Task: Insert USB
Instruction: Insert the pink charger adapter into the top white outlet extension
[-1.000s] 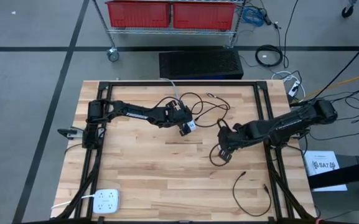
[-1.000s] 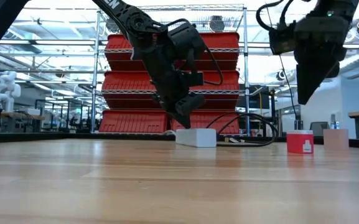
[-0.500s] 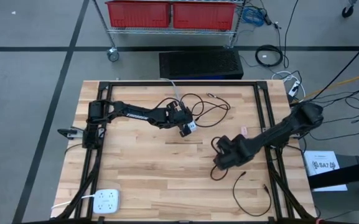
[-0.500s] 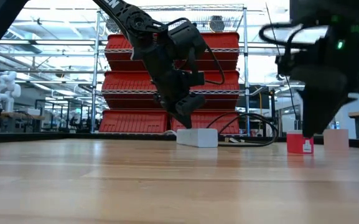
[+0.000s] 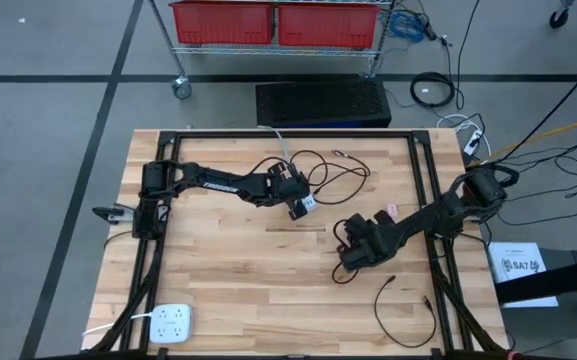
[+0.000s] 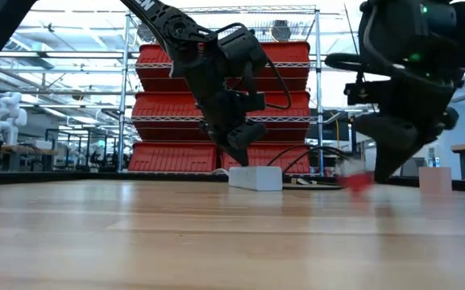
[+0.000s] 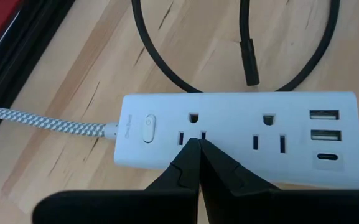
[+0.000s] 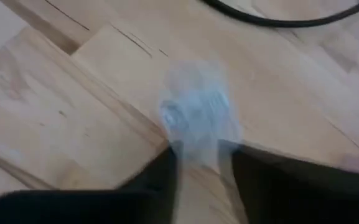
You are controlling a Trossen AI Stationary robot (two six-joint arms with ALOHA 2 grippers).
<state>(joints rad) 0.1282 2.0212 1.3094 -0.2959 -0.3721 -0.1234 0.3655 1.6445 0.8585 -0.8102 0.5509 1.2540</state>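
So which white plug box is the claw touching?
The white plug box near the table's middle, under the left claw. The other plug box sits alone in the corner.

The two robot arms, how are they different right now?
1. The left arm's end effector is shut and sits over the white power strip; the right arm's end effector is over bare wood nearer the table's middle.
2. The left arm stretches across the table's far half; the right arm reaches in from the right edge, angled toward the near side.
Both are dark with two-fingered end effectors.
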